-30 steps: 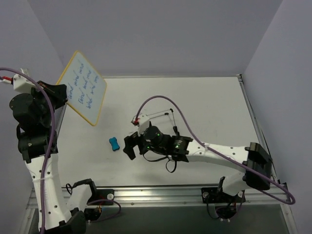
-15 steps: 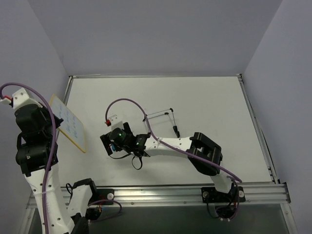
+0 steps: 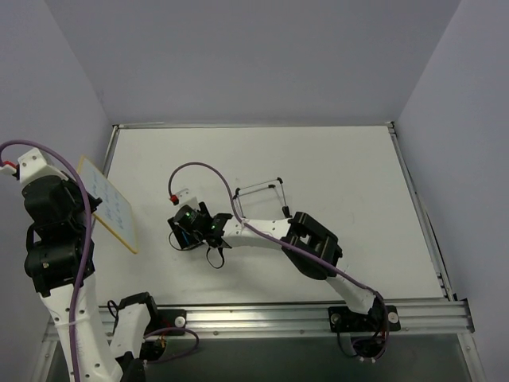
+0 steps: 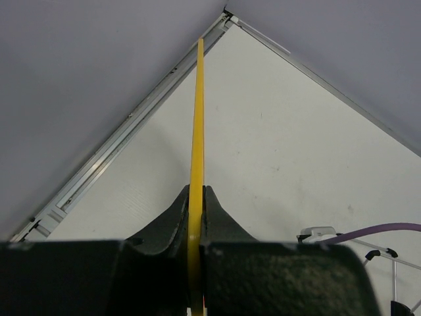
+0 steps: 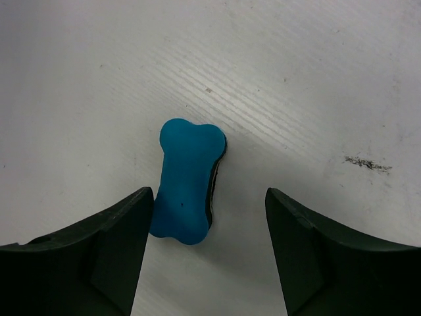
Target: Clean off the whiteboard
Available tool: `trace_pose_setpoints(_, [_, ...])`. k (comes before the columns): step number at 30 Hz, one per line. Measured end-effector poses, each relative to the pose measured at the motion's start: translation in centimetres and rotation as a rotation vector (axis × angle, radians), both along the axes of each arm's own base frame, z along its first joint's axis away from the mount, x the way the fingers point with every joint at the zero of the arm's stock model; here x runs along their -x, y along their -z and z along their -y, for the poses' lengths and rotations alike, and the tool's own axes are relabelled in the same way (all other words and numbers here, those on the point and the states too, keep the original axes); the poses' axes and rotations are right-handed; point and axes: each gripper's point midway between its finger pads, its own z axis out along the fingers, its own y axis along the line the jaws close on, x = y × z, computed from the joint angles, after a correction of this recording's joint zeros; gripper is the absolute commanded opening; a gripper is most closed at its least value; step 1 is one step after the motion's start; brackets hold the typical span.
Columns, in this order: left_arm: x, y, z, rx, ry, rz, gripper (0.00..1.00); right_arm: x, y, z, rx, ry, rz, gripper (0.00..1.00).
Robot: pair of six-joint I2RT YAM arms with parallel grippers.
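Note:
The whiteboard (image 3: 109,206), white with a yellow frame and blue writing, is held tilted off the table at the far left. My left gripper (image 3: 86,212) is shut on its edge. In the left wrist view the board (image 4: 198,118) shows edge-on as a yellow strip clamped in my left gripper (image 4: 196,197). My right gripper (image 3: 182,231) is stretched to the left of the table's middle and covers the eraser in the top view. In the right wrist view my right gripper (image 5: 209,197) is open over the blue bone-shaped eraser (image 5: 189,181), which lies on the table close to the left finger (image 5: 125,224).
A thin silver wire stand (image 3: 263,189) sits on the white table (image 3: 342,183) behind the right arm. A purple cable (image 3: 203,169) loops above the right wrist. Metal rails (image 3: 246,125) edge the table, with grey walls behind and at both sides.
My left arm has lowered and turned the whiteboard from facing the camera to a more slanted angle. My right arm has swung left until its open gripper is over the eraser.

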Motion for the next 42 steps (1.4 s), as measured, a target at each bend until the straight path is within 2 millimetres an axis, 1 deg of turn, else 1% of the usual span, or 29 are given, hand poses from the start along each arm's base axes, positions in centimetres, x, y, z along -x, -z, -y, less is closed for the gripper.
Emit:
trace_pose_setpoints(2, [-0.1,0.0,0.2,0.003,0.010,-0.001,0.02,0.0,0.4,-0.2,0.012,-0.004,-0.006,0.59])
trace_pose_setpoints(5, [-0.2,0.0,0.4,0.007,0.023,0.000,0.02,-0.2,0.7,-0.7,0.018,-0.009,-0.010,0.59])
trace_pose_setpoints(9, [-0.3,0.1,0.5,0.010,0.033,0.000,0.02,-0.1,1.1,-0.7,0.031,-0.012,-0.018,0.57])
trace_pose_setpoints(12, [-0.3,0.1,0.7,0.012,0.041,0.001,0.02,-0.2,0.9,-0.8,0.030,-0.012,-0.018,0.54])
trace_pose_setpoints(13, [-0.3,0.1,0.7,0.013,0.044,0.001,0.02,-0.2,0.8,-0.8,0.031,-0.011,-0.019,0.50])
trace_pose_setpoints(14, [-0.4,0.1,0.8,0.014,0.046,0.001,0.02,-0.2,0.7,-0.9,0.030,-0.011,-0.017,0.49])
trace_pose_setpoints(17, [-0.4,0.1,0.9,0.015,0.052,0.002,0.02,-0.5,0.5,-1.5,0.020,-0.011,-0.013,0.47])
trace_pose_setpoints(21, [-0.4,0.1,1.0,0.016,0.059,0.002,0.02,-0.4,1.7,-1.5,0.037,-0.011,-0.022,0.46])
trace_pose_setpoints(23, [-0.4,0.1,1.0,0.015,0.061,0.001,0.02,-0.4,1.8,-1.6,0.034,-0.013,-0.023,0.44])
trace_pose_setpoints(24, [-0.4,0.1,1.0,0.015,0.063,0.001,0.02,-0.4,1.8,-1.6,0.035,-0.014,-0.023,0.42])
trace_pose_setpoints(25, [-0.4,0.1,1.0,0.014,0.065,0.001,0.02,-0.4,1.8,-1.6,0.035,-0.014,-0.023,0.38])
trace_pose_setpoints(27, [-0.5,0.1,1.1,0.014,0.068,0.000,0.02,-0.4,1.8,-1.6,0.034,-0.015,-0.025,0.35])
trace_pose_setpoints(28, [-0.5,0.1,1.1,0.014,0.069,0.000,0.02,-0.4,1.8,-1.6,0.034,-0.016,-0.025,0.23])
trace_pose_setpoints(29, [-0.5,0.1,1.1,0.014,0.071,0.000,0.02,-0.4,1.8,-1.6,0.036,-0.019,-0.023,0.15])
trace_pose_setpoints(30, [-0.5,0.1,1.2,0.014,0.073,0.000,0.02,-0.4,1.8,-1.6,0.036,-0.019,-0.022,0.12])
trace_pose_setpoints(32, [-0.5,0.1,1.3,0.014,0.080,0.000,0.02,-0.4,1.8,-1.7,0.034,-0.018,-0.022,0.07])
trace_pose_setpoints(34, [-0.6,0.1,1.4,0.013,0.088,-0.001,0.02,-0.5,1.7,-1.6,0.031,-0.016,-0.016,0.07])
trace_pose_setpoints(36, [-0.6,0.1,1.6,0.014,0.103,-0.002,0.02,-0.4,1.6,-1.0,0.036,-0.012,-0.010,0.07])
trace_pose_setpoints(38, [-0.8,0.1,2.1,0.019,0.129,-0.001,0.02,-0.1,1.3,0.2,0.051,-0.013,-0.003,0.07])
trace_pose_setpoints(39, [-1.0,0.1,2.4,0.023,0.146,0.000,0.02,0.0,0.9,1.0,0.056,-0.014,-0.001,0.07])
trace_pose_setpoints(40, [-1.2,0.1,2.9,0.030,0.175,0.005,0.02,0.1,0.2,2.0,0.061,-0.014,0.002,0.07])
trace_pose_setpoints(42, [-1.7,0.0,4.2,0.046,0.248,0.021,0.02,-0.1,-2.2,4.0,0.042,-0.006,0.021,0.07])
